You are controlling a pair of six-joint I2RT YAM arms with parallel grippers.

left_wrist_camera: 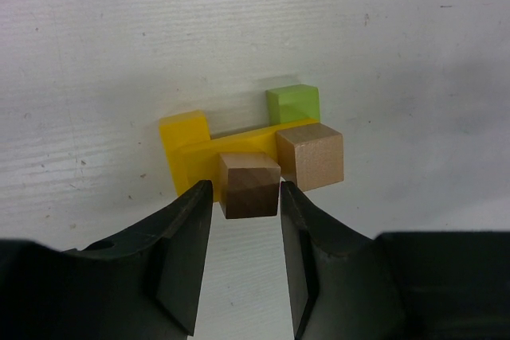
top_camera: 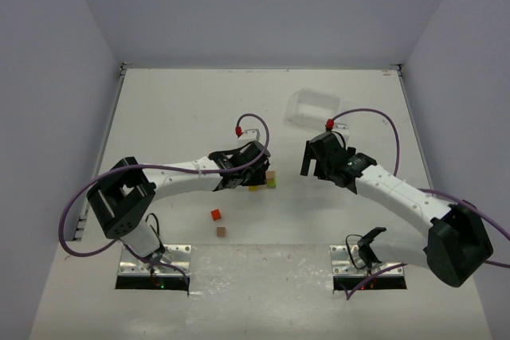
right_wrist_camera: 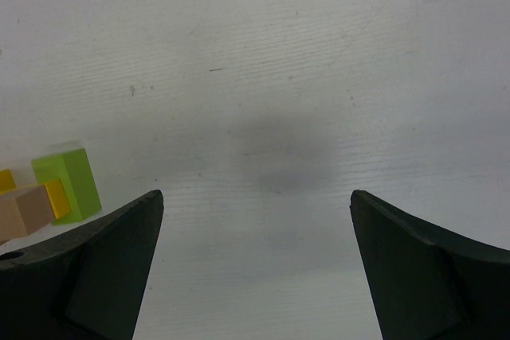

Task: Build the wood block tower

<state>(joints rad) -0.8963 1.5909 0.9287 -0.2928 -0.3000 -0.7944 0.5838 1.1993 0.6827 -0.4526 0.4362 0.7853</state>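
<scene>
The wood block tower (top_camera: 268, 180) stands at mid-table. In the left wrist view it is a yellow cube (left_wrist_camera: 185, 134) and a green cube (left_wrist_camera: 292, 103) with a yellow plank (left_wrist_camera: 231, 149) across them. A light brown block (left_wrist_camera: 311, 155) and a dark brown block (left_wrist_camera: 250, 184) sit on the plank. My left gripper (left_wrist_camera: 245, 193) is open, its fingertips either side of the dark brown block with a thin gap on the left side. My right gripper (right_wrist_camera: 255, 197) hangs wide open over bare table to the tower's right, holding nothing.
A clear plastic tray (top_camera: 315, 109) lies at the back right of centre. A loose red block (top_camera: 215, 214) and a loose brown block (top_camera: 221, 232) lie near the front, left of the tower. The green cube (right_wrist_camera: 68, 183) shows at the right wrist view's left edge.
</scene>
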